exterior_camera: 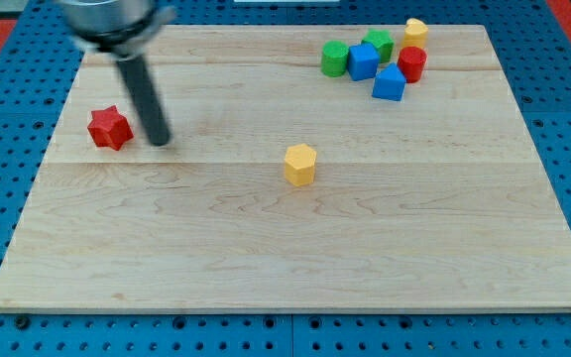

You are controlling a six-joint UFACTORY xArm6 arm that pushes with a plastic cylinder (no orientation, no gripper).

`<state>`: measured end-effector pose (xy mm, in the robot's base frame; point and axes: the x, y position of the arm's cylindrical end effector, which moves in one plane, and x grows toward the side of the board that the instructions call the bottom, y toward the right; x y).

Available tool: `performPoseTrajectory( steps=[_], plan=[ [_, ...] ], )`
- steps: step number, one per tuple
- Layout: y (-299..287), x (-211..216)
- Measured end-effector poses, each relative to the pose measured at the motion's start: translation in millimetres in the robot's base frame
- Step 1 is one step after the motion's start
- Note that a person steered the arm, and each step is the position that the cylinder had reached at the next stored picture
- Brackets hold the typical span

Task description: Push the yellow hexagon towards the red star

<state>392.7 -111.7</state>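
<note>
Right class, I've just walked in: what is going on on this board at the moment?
A robot arm's rod is meant to push the yellow hexagon towards the red star. Its tip sits just to the view's right of the star, well away from the hexagon, which lies alone near the board's middle. Six other blocks are clustered at the view's top right.

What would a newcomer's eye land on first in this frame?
The dark rod at the view's upper left, my tip set just right of the red star. Next, the yellow hexagon alone near the board's middle. Then the cluster of green, blue, red and yellow blocks at the view's top right.
</note>
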Motion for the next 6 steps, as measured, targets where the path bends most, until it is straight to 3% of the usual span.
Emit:
performPoseTrajectory(
  steps=[1,2,3,5,6],
  plan=[
    [118,-20],
    [202,17],
    [192,83],
    [21,-4],
    [5,-12]
  ],
)
